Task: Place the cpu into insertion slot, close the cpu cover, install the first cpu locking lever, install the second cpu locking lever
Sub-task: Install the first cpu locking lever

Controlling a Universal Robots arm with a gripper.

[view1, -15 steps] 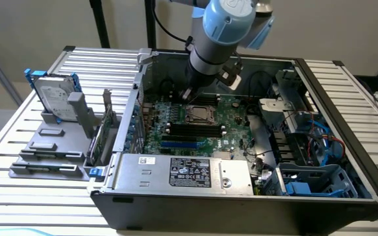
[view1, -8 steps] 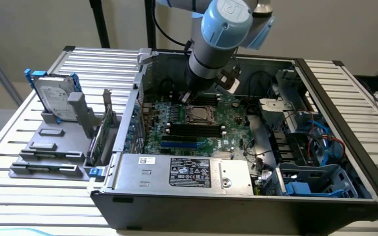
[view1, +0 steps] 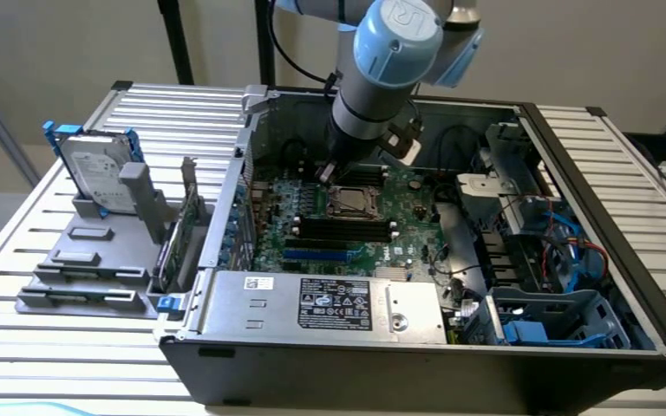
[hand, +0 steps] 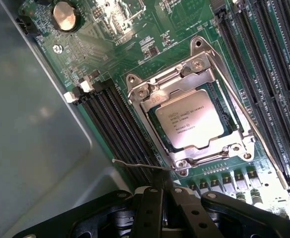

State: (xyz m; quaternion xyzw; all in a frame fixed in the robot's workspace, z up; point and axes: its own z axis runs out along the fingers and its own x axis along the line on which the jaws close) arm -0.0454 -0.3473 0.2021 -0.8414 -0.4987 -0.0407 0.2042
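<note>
my tool [hand: 165,198] is narrow, fingers pressed together with nothing that i can see between them. the cpu [hand: 189,124] lies flat in the slot [hand: 215,99] on the board [hand: 135,44], printed face up, and the cover [hand: 152,96] is already down around it, its frame lying on the chip's edges. what matters is the thin lever [hand: 140,164]: it lies just ahead of my fingertips, between them and the nearest corner of the cover. its long axis runs crosswise to the way i point, from the socket corner out toward the memory slots [hand: 115,119]. i cannot tell whether my fingers touch it. the other lever [hand: 244,116] is a longer rod along the far side of the socket, well apart from the tool. in the exterior view i hang inside the open case [view1: 610,286], just beside the socket on the exterior view's left.
</note>
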